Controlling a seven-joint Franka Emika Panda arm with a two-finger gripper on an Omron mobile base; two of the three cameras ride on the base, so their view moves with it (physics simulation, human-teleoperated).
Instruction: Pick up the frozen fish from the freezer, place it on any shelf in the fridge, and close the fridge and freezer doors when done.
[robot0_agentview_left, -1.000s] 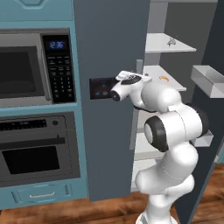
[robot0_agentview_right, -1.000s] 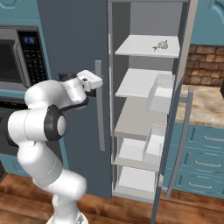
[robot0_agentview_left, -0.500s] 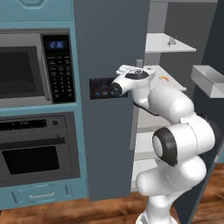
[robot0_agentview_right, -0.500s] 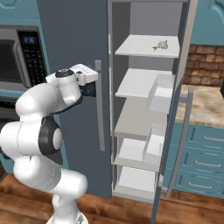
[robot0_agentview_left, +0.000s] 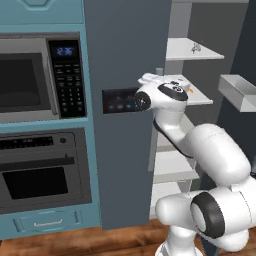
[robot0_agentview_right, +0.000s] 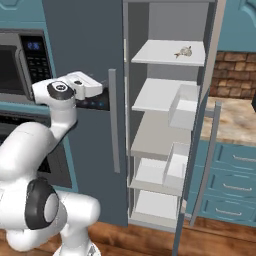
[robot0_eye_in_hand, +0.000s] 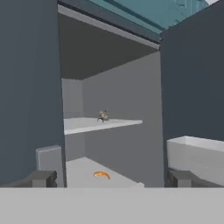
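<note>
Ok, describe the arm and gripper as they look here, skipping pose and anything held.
The arm is glossy white, built of rounded, bulbous segments, with dark grey to black rings and caps at the joints. No cables or markings can be made out. The hand is a white block. The gripper ends in two small, blocky, dark grey fingers, seen in the hand view.

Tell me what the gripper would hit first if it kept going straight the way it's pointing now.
Probably nothing close: the open gripper aims into the open fridge, so it would likely meet the back wall near the shelf holding the frozen fish. Depth is hard to judge.
</note>
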